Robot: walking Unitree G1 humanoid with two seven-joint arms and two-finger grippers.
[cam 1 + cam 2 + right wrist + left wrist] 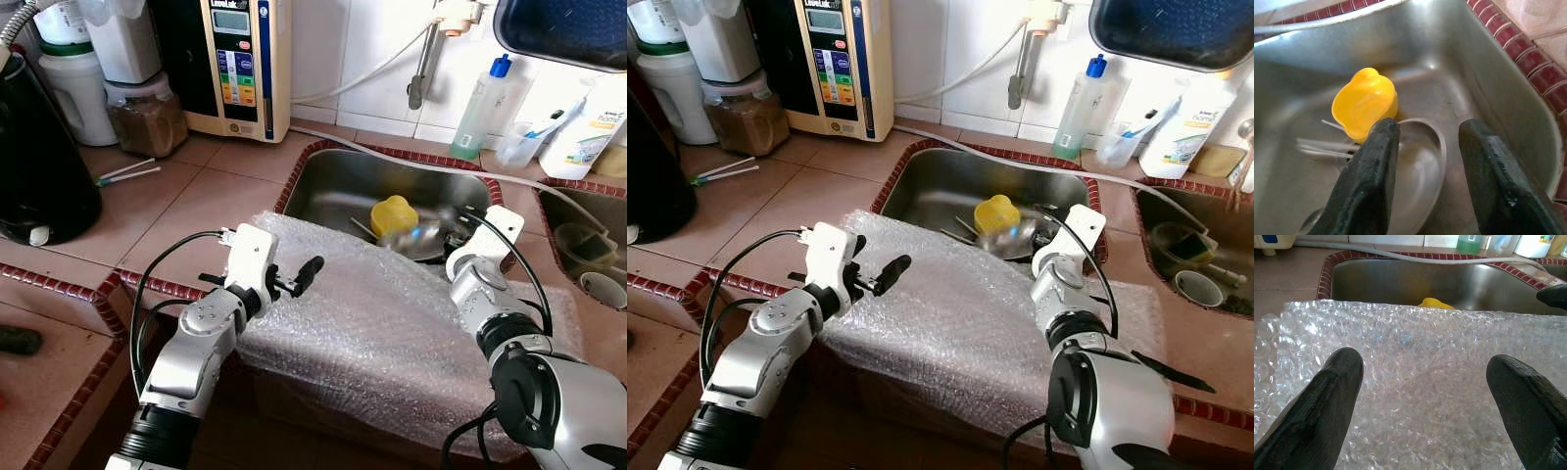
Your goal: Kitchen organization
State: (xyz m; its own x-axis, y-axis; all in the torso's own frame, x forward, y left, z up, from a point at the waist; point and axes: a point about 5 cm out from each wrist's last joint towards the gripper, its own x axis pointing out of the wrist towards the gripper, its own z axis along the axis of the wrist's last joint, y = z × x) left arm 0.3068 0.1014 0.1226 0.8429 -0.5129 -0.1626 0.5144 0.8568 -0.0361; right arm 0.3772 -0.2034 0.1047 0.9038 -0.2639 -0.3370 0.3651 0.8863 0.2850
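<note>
A sheet of bubble wrap lies over the front rim of the steel sink and the counter edge. My left gripper hovers open just above the wrap's left part, with nothing between its fingers. In the sink are a yellow cup on its side, a shallow metal bowl and some thin utensils. My right gripper reaches down into the sink, open, fingers on either side of the bowl's rim and close to the yellow cup.
On the back counter stand a water machine, a jar of brown powder and a black appliance. A green soap bottle stands behind the sink. A hose crosses its back rim. A second basin holding cups is at right.
</note>
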